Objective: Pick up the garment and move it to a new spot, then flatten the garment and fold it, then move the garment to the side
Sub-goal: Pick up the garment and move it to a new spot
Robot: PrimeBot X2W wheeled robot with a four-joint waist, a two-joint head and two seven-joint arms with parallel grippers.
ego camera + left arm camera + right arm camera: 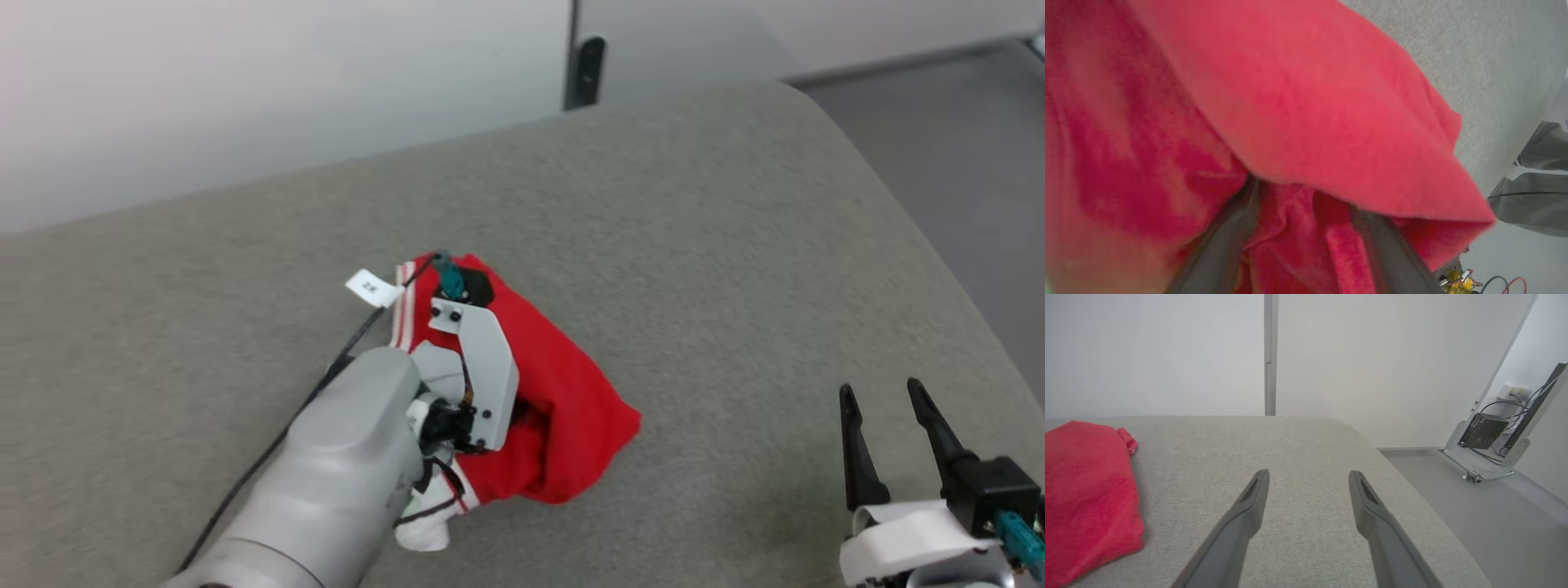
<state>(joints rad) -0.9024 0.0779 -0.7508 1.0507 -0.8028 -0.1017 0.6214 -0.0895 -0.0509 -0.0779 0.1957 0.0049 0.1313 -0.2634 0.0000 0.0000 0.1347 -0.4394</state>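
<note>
The garment [571, 392] lies bunched in a red heap on the grey cushion, with striped trim at its far left end and white fabric at its near end. My left gripper [522, 408] is pushed down into the heap, under the pale wrist. In the left wrist view its two dark fingers [1220, 253] stand apart with red cloth [1310, 102] bunched between and over them, tips hidden under a fold. My right gripper [886, 396] hovers open at the lower right, well clear of the garment [1086, 490]; nothing sits between its fingers [1249, 514].
The grey cushioned surface [694, 245] rounds off at the right and drops to a grey floor [963, 163]. A pale wall and a dark post [589, 69] stand behind it. A black box with cables [1484, 430] sits on the floor at the right.
</note>
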